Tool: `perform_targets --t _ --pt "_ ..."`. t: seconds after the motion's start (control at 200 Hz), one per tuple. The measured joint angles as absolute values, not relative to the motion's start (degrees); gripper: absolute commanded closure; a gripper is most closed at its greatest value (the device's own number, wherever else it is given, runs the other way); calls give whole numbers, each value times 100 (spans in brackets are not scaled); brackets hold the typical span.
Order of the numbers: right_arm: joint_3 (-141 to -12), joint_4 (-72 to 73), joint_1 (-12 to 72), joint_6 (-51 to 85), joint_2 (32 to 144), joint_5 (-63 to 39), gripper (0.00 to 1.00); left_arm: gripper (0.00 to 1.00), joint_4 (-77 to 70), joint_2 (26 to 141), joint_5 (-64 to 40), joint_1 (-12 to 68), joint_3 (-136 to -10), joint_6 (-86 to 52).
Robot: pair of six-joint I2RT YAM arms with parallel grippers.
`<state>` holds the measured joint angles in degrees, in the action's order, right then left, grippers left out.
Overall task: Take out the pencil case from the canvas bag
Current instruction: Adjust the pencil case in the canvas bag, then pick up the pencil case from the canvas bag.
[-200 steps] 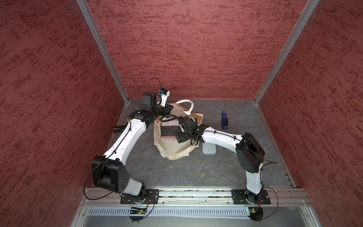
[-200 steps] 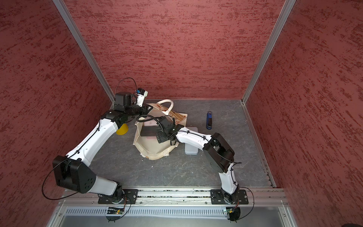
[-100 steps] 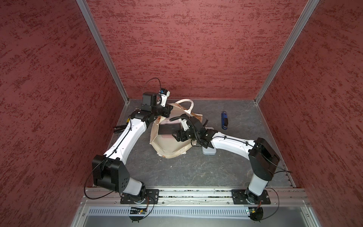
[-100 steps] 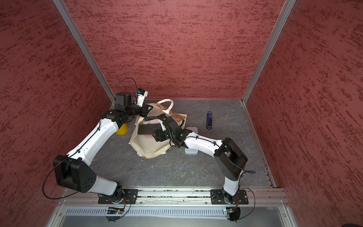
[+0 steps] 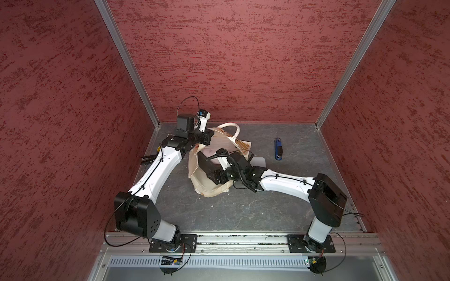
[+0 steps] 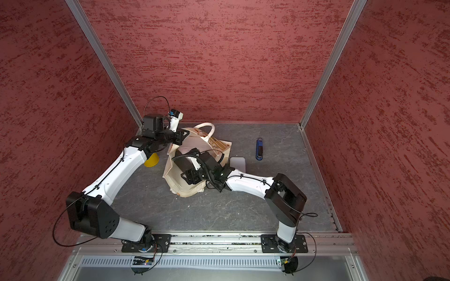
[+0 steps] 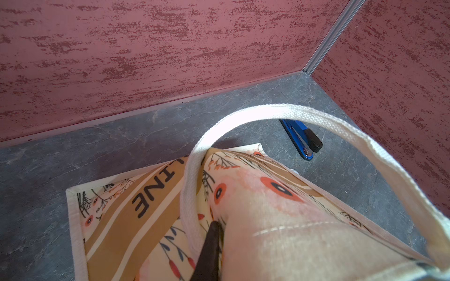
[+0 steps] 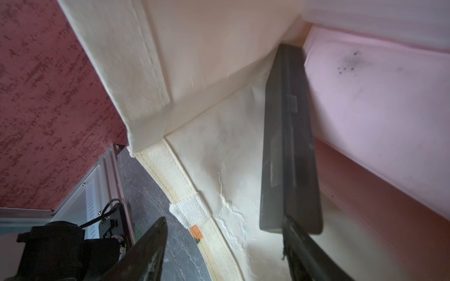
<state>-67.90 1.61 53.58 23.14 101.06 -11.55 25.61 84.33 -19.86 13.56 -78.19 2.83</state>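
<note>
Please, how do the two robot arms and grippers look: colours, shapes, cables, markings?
The left arm and the right arm have smooth white shells and black boxy joint housings. Black cables follow the links and loop at the bases. The right gripper has black tapering fingers. A small white part with a blue mark sits at the left wrist.

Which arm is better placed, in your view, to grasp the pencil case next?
Right: the right gripper is open beside the dark case inside the canvas bag; the left gripper is shut on the bag's rim.
</note>
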Motion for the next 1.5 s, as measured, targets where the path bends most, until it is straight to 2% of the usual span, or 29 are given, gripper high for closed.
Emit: perform_targets --t 0.336,0.711,1.247,1.498 --pt "-6960 -480 5358 2132 10189 -517 22 100 2558 8434 -1992 1358 -7819 281" --pt "-8315 -1319 5345 2215 11441 -255 23 100 2556 8434 -1994 1363 -7819 279" --pt "-8374 -1066 5229 2674 11756 -1009 48 100 2558 8438 -2049 1363 -7819 279" --pt "-8281 -735 5170 2895 11754 -1466 54 100 2558 8438 -2049 1363 -7819 279"
